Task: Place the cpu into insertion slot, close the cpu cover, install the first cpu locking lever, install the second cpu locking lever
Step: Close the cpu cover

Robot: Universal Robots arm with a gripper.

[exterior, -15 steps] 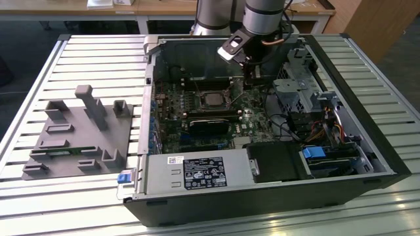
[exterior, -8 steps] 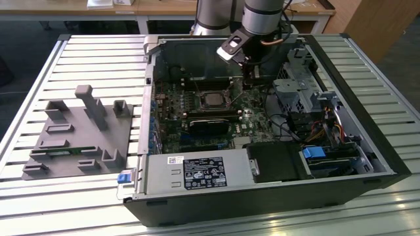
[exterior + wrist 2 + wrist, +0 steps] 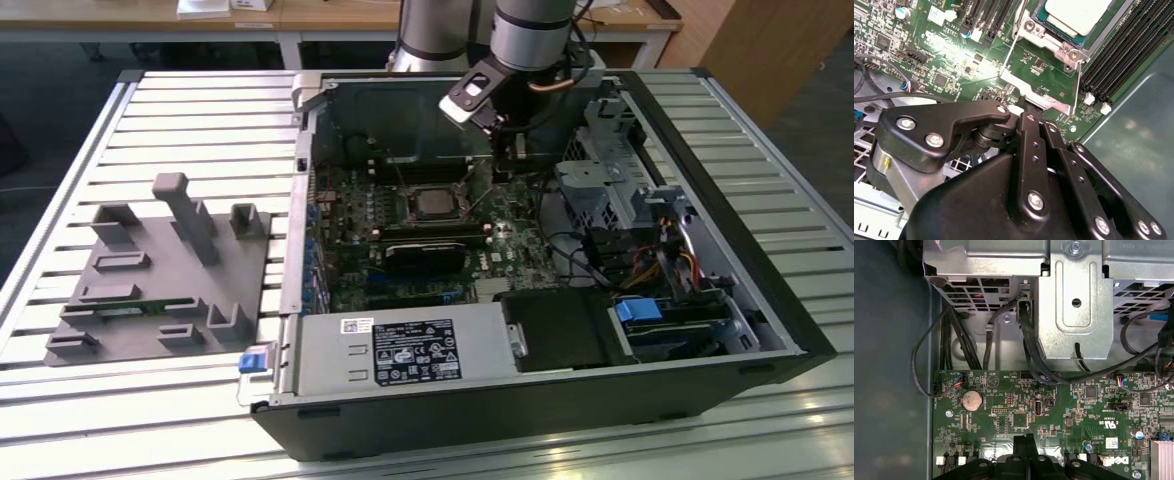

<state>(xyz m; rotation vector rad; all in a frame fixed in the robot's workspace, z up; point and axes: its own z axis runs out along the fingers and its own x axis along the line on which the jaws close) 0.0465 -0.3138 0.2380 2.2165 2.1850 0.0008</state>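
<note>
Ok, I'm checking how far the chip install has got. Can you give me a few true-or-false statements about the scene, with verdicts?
1. The chip lies in its socket. True.
2. The metal cover is shut over the chip. False: it stands open, and the chip's face is bare.
3. The gripper is outside the computer case. False: it reaches inside the case, close to the socket.
4. A round coin battery sits on the green board. True.
</note>
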